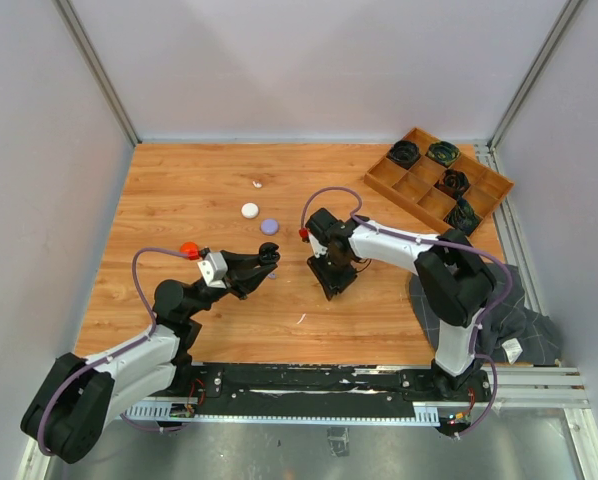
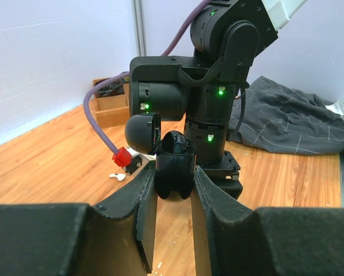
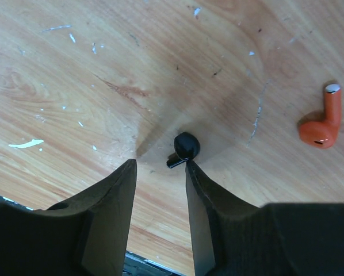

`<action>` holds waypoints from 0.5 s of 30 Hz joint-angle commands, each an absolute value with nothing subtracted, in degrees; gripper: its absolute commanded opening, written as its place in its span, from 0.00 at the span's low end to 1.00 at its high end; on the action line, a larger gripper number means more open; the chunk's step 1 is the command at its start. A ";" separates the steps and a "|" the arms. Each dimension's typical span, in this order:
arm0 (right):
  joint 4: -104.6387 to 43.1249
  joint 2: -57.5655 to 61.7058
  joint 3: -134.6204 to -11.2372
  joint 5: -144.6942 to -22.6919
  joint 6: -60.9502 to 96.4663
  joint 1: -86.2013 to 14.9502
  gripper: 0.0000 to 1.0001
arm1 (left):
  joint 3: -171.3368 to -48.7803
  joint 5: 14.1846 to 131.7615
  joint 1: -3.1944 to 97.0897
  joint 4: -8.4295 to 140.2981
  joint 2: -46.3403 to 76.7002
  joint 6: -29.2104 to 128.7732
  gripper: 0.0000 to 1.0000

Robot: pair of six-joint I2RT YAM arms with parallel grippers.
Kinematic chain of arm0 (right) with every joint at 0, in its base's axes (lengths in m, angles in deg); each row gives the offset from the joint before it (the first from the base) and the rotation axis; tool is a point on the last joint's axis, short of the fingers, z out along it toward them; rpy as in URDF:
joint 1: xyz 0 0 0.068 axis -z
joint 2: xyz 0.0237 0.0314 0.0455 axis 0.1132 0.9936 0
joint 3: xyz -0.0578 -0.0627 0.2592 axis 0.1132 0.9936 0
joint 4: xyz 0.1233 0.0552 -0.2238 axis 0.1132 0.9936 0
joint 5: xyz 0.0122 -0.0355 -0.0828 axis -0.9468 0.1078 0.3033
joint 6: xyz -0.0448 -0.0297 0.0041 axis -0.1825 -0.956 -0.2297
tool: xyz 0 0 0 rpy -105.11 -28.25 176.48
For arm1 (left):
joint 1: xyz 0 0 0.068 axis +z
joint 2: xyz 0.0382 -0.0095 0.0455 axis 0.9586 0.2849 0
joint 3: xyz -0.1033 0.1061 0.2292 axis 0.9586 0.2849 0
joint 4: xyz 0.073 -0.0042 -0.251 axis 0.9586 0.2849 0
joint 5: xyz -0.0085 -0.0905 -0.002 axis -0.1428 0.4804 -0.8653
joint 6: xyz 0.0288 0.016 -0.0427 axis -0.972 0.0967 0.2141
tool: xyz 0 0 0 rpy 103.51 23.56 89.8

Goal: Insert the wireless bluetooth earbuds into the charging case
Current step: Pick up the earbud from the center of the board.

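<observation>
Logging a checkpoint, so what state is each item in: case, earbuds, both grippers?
Glossy black charging case: lid open, held off the table.
Left gripper: shut on the case.
Small black earbud: loose on the wooden table.
Right gripper: open, above the black earbud.
Red-orange stemmed earbud: loose on the table.
Tiny white earbud: loose on the table.

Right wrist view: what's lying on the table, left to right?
White fleck → black earbud → orange earbud.
</observation>
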State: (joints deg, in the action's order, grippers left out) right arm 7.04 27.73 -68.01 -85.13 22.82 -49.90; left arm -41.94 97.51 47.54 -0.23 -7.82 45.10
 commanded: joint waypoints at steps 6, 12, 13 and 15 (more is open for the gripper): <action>9.73 24.55 -70.10 -79.69 23.81 -50.45 0.39 | -41.34 97.10 47.52 -0.05 -9.33 44.80 0.00; 8.64 26.78 -71.68 -78.32 25.57 -50.30 0.34 | -41.23 97.21 47.52 0.12 -9.54 44.73 0.00; 8.62 27.26 -71.92 -78.21 25.70 -50.29 0.34 | -41.23 97.23 47.52 0.29 -9.64 44.64 0.00; 8.33 28.16 -72.10 -77.91 25.89 -50.18 0.34 | -41.23 97.15 47.52 0.64 -9.93 44.41 0.00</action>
